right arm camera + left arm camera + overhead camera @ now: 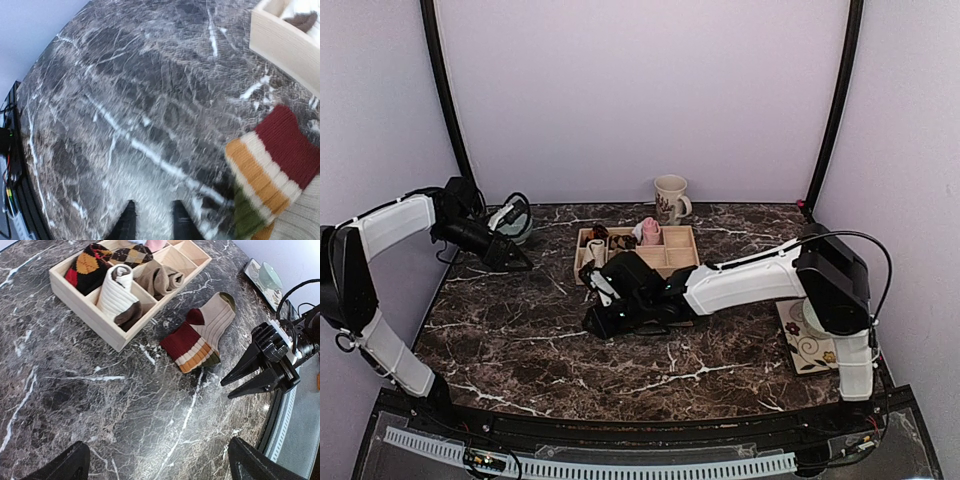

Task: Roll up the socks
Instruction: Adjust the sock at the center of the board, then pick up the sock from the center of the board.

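- Tan ribbed sock with dark-red striped cuff [200, 337] lies flat and unrolled on the dark marble desk [100, 405], just beside the right gripper [226, 389], whose jaws are narrowed but empty.
- Left gripper [157, 460], spread wide, hangs well away; rolling seemingly not begun.

Pale lilac walls [640, 90] enclose a dark, white-veined marble table [520, 340].

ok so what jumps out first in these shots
The striped sock lies flat on the dark marble table, just beside the wooden tray of rolled socks. The right end effector hangs close by the sock's cuff, holding nothing. A mug stands behind the tray.
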